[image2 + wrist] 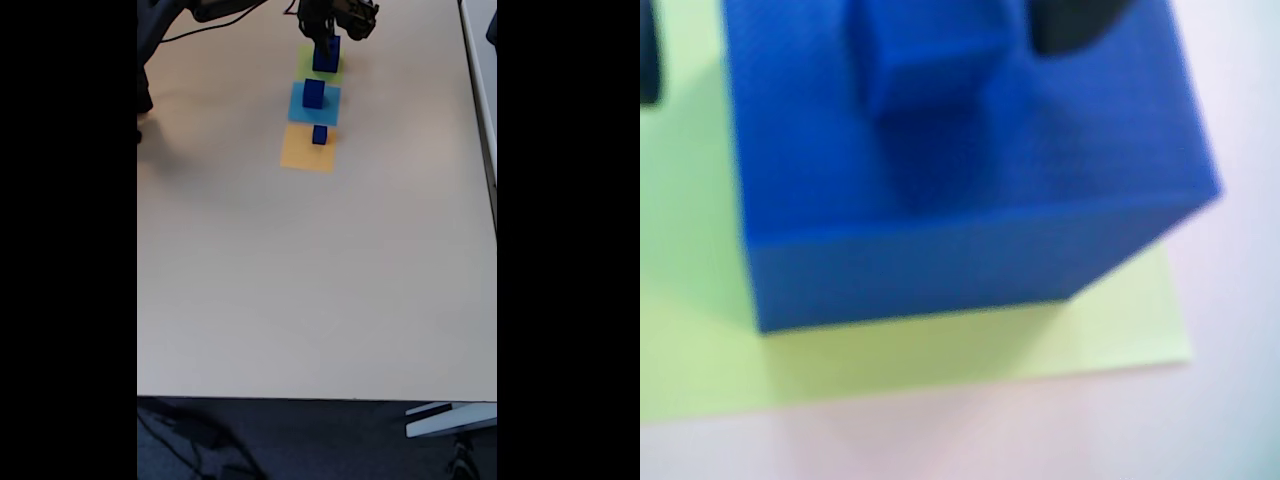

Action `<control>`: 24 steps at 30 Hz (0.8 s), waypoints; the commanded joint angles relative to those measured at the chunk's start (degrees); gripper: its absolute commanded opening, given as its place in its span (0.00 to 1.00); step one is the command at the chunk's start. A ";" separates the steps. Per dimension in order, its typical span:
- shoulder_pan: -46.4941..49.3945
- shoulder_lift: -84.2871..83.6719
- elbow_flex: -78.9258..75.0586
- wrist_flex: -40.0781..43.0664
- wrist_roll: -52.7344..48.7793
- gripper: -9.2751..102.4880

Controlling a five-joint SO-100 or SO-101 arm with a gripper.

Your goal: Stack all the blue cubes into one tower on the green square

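A large blue cube (970, 190) stands on the green square (940, 355). On top of it sits a smaller blue cube (925, 55), blurred. My gripper (855, 40) straddles that small cube: one dark finger (1070, 25) is close by its right side, the other (645, 65) is far off at the left edge, so it stands open. In the fixed view the gripper (333, 28) hovers over this stack (326, 55) on the green square (310, 62). Another blue cube (314, 93) rests on a light-blue square, and a tiny one (319, 134) on an orange square.
The light-blue square (330, 108) and orange square (300, 152) lie in a row below the green one in the fixed view. The arm's base and cables (160, 30) are at the top left. The beige table (320, 280) stretches wide below.
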 commanded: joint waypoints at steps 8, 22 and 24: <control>0.88 3.69 -0.35 -1.05 -1.05 0.23; 1.49 5.62 1.14 -0.53 -2.46 0.21; 1.58 5.89 1.41 -0.53 -2.55 0.21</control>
